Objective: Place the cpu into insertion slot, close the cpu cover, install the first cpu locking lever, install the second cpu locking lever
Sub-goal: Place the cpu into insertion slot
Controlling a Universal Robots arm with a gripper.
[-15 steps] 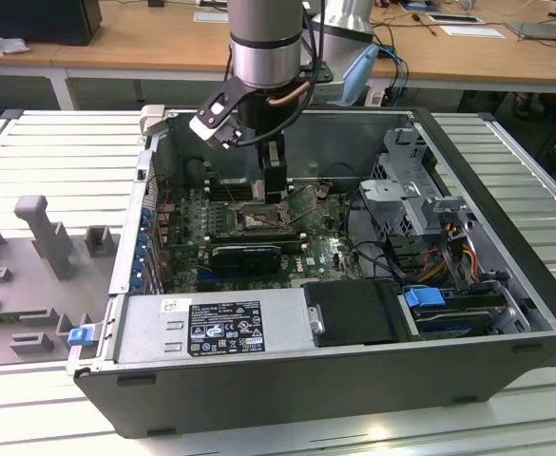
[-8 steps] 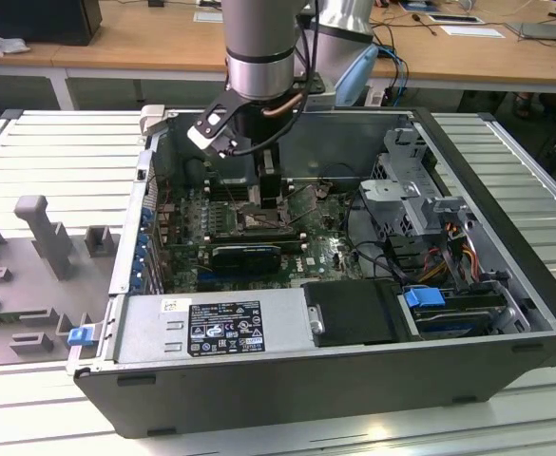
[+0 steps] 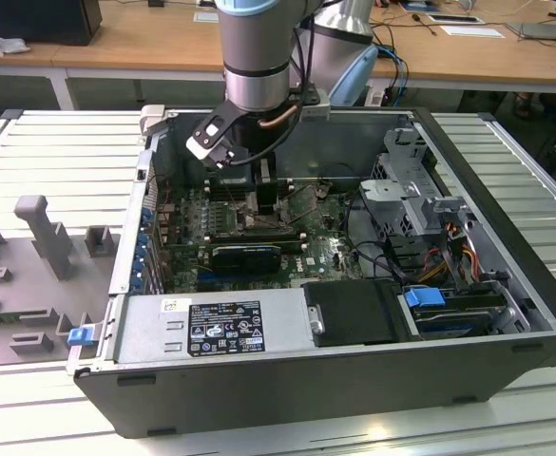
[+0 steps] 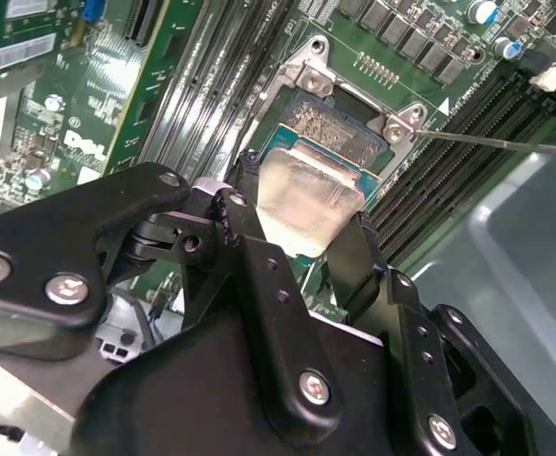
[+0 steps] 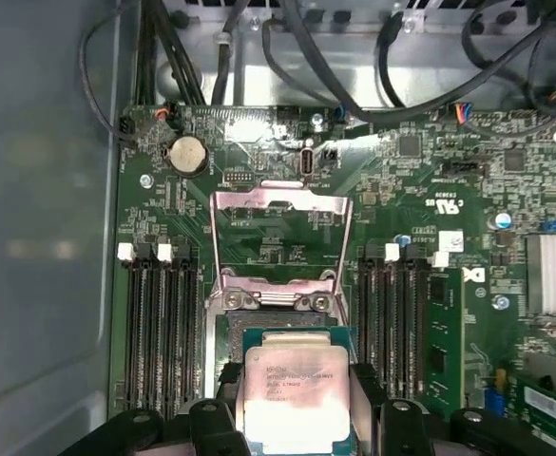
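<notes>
The black two-fingered gripper (image 4: 301, 211) is clamped on the small, thin, silvery-beige square cpu (image 4: 308, 188), holding it over the black-rimmed square insertion slot (image 4: 333, 122) in the green circuit board (image 5: 392, 204). The thin silvery metal-frame cpu cover (image 5: 279, 196) is swung open, hinged at one edge of that slot.

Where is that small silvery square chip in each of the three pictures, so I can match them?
Exterior view: follow the gripper down into the case; it hides what it holds.
Second wrist view: the cpu, clamped between the black fingers, over the insertion slot.
First wrist view: the cpu between the fingers, next to the open cpu cover.
Shared landmark: the green board with its long black memory slots.
</notes>
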